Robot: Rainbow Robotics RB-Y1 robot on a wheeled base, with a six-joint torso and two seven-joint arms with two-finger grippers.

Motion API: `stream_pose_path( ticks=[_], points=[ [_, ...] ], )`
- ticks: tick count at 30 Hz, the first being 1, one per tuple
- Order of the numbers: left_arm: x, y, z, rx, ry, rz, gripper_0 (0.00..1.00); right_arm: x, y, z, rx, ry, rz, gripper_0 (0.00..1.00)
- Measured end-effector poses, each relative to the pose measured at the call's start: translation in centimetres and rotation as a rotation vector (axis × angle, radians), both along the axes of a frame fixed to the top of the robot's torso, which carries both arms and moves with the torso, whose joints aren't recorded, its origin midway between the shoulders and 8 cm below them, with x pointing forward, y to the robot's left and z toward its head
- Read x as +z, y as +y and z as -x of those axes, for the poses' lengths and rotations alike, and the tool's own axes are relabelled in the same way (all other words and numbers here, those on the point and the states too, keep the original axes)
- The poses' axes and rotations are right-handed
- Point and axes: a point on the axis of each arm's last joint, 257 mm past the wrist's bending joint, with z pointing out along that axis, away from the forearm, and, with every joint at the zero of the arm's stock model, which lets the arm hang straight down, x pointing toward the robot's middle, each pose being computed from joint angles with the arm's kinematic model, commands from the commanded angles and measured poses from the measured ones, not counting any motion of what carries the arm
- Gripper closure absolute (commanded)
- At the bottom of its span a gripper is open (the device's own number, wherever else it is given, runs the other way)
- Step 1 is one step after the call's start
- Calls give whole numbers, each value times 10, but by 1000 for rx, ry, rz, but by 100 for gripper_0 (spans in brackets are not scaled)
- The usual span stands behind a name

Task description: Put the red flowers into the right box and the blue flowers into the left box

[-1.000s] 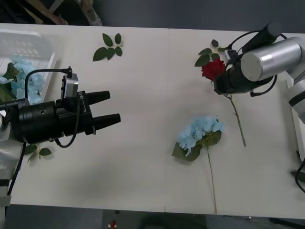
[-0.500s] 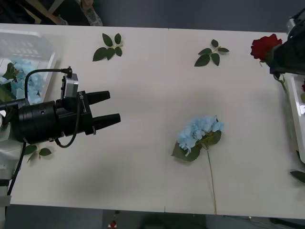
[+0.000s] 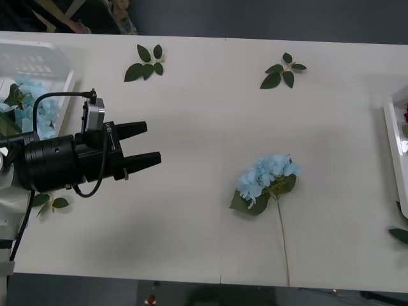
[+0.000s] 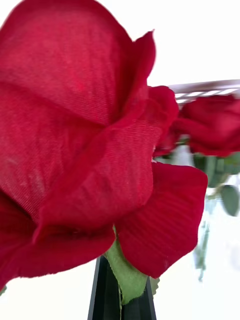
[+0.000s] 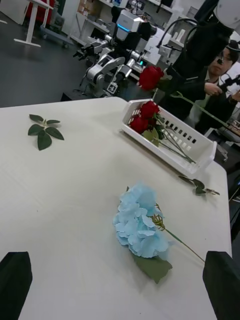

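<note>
My right gripper (image 4: 122, 297) is shut on the stem of a red flower (image 4: 75, 150), just under its bloom. The left wrist view has that red flower (image 5: 150, 77) hanging in the air above the right box (image 5: 200, 150). More red flowers (image 5: 144, 116) lie in that box, whose long side runs along the table's right side. One blue flower (image 3: 264, 177) lies on the table right of centre. My left gripper (image 3: 153, 141) hovers open over the left half of the table, well apart from it. The left box (image 3: 44, 57) holds blue flowers (image 3: 29, 111).
Loose leaf sprigs lie at the far middle (image 3: 144, 63), the far right (image 3: 283, 71), the near left by my left arm (image 3: 51, 203) and the right edge (image 3: 400, 234). Bare table lies between my left gripper and the blue flower.
My right arm lifted the red flower off the table and carried it right, out of the front view, to above the right box. The left arm and the blue flower have not moved.
</note>
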Motion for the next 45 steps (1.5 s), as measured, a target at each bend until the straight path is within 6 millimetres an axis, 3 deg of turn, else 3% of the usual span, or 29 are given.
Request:
stream_pose_path(
  ticks=[6, 13, 20, 29, 39, 40, 41, 42, 43, 45],
  points=[
    [0, 0, 0, 0, 0, 0, 0, -20, -51, 6, -39, -58, 100, 100],
    [0, 0, 0, 0, 0, 0, 0, -38, -94, 9, -84, -113, 137, 100],
    [0, 0, 0, 0, 0, 0, 0, -29, -131, 5, -109, -181, 177, 100],
    [0, 0, 0, 0, 0, 0, 0, -34, -158, 9, -151, -206, 200, 100],
    [0, 0, 0, 0, 0, 0, 0, -35, -161, 8, -148, -212, 207, 100],
    [0, 0, 0, 0, 0, 0, 0, -35, -161, 8, -144, -210, 209, 94],
    [0, 0, 0, 0, 0, 0, 0, -35, -161, 8, -132, -204, 218, 82],
    [0, 0, 0, 0, 0, 0, 0, -35, -160, 8, -120, -198, 226, 56],
    [0, 0, 0, 0, 0, 0, 0, -35, -160, 8, -109, -193, 232, 37],
    [0, 0, 0, 0, 0, 0, 0, -36, -159, 7, -102, -192, 232, 18]
  ],
)
